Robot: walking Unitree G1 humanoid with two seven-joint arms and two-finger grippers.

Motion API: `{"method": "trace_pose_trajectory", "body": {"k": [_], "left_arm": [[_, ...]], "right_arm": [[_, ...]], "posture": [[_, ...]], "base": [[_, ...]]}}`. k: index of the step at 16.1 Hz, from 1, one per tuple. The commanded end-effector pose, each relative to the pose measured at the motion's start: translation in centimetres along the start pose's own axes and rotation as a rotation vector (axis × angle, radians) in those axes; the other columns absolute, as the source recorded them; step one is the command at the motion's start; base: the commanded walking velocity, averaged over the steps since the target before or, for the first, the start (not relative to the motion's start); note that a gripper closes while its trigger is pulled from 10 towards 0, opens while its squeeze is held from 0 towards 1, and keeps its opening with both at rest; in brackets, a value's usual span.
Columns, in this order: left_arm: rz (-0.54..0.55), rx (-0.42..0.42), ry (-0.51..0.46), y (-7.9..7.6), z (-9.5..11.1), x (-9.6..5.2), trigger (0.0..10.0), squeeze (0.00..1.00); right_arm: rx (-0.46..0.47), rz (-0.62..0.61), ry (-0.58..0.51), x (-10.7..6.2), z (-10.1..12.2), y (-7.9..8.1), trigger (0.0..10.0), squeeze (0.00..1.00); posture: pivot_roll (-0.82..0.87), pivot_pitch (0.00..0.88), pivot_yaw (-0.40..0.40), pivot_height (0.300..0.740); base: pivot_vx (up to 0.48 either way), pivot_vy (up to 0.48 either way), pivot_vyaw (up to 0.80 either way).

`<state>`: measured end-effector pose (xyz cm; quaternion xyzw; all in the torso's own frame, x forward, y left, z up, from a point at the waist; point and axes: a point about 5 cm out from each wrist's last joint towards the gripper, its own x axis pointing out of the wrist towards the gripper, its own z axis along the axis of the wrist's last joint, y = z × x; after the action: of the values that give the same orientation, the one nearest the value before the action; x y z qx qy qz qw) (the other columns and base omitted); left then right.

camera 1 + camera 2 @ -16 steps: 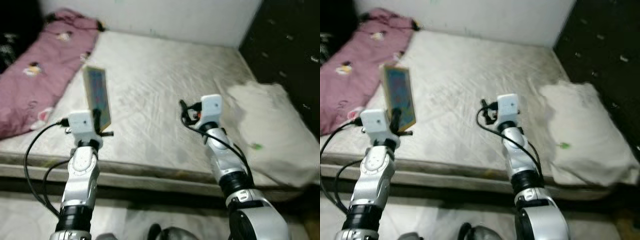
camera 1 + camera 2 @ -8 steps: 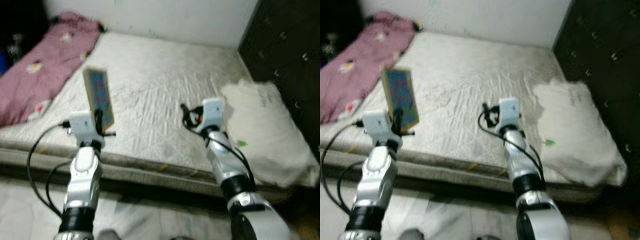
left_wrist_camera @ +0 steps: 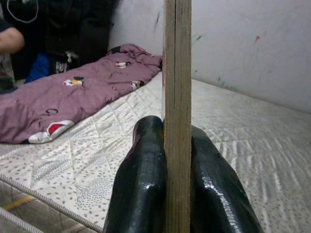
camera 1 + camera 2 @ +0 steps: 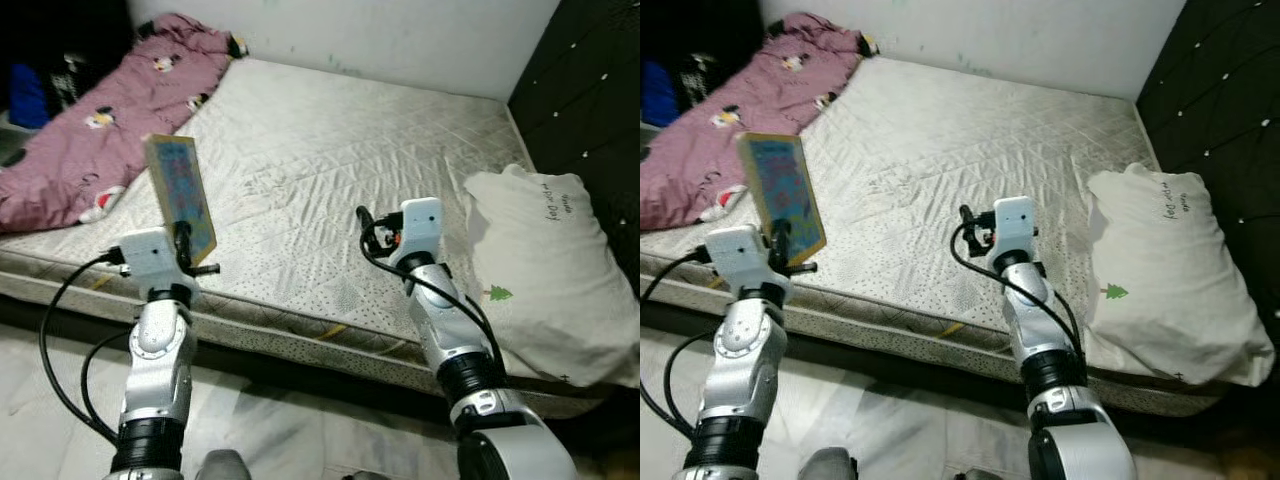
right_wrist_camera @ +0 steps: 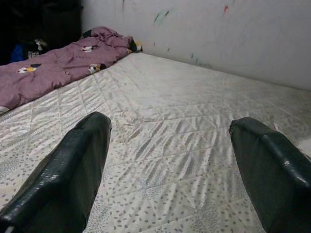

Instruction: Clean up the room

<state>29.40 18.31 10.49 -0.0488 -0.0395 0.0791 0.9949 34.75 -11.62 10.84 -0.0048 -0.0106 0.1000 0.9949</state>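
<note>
My left gripper (image 4: pixel 184 243) is shut on a thin wooden-edged board (image 4: pixel 180 194) with a colourful blue picture face, held upright above the near left edge of the mattress (image 4: pixel 330 170). In the left wrist view the board's edge (image 3: pixel 177 111) stands between my two black fingers (image 3: pixel 141 189). My right gripper (image 4: pixel 366 228) hangs over the middle of the mattress, open and holding nothing, its two fingers (image 5: pixel 63 179) wide apart in the right wrist view.
A pink patterned blanket (image 4: pixel 110 110) lies along the mattress's far left side. A white pillow (image 4: pixel 560 290) rests at its right end, against a dark padded wall (image 4: pixel 590 90). A person in dark clothes (image 3: pixel 29 34) is beyond the blanket. Pale floor (image 4: pixel 60 400) runs below the bed.
The camera has shifted, bringing more of the blanket and pillow into view and sharpening the picture. Both arms have moved, the board still in my left gripper.
</note>
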Motion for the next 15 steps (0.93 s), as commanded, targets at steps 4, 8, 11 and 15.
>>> {"method": "trace_pose_trajectory", "body": {"k": [4, 8, 11, 15], "left_arm": [[-0.049, -0.022, -0.041, -0.7, 0.6, -0.4, 10.0, 0.00], [-0.067, -0.046, -0.033, -1.1, 0.5, -0.6, 10.0, 0.00], [-0.095, -0.049, -0.034, -1.6, 0.7, -0.9, 10.0, 0.00], [-0.115, -0.044, -0.028, -1.6, 0.6, -1.5, 10.0, 0.00]], "right_arm": [[-0.001, -0.032, -0.004, -0.7, -0.2, -0.8, 10.0, 0.00], [-0.003, -0.042, -0.003, -1.3, -0.6, -0.7, 10.0, 0.00], [0.003, -0.042, 0.016, -1.8, -1.2, -0.6, 10.0, 0.00], [0.018, -0.039, 0.027, -1.9, -1.1, -0.3, 10.0, 0.00]], "posture": [[0.10, 0.000, -0.065, 0.740], [0.08, 0.000, -0.049, 0.740], [0.09, 0.000, -0.043, 0.740], [0.10, 0.000, -0.048, 0.740]], "base": [[0.000, 0.000, -0.80], [0.000, 0.127, -0.32], [0.000, 0.286, 0.00], [0.140, 0.308, 0.00]]}}
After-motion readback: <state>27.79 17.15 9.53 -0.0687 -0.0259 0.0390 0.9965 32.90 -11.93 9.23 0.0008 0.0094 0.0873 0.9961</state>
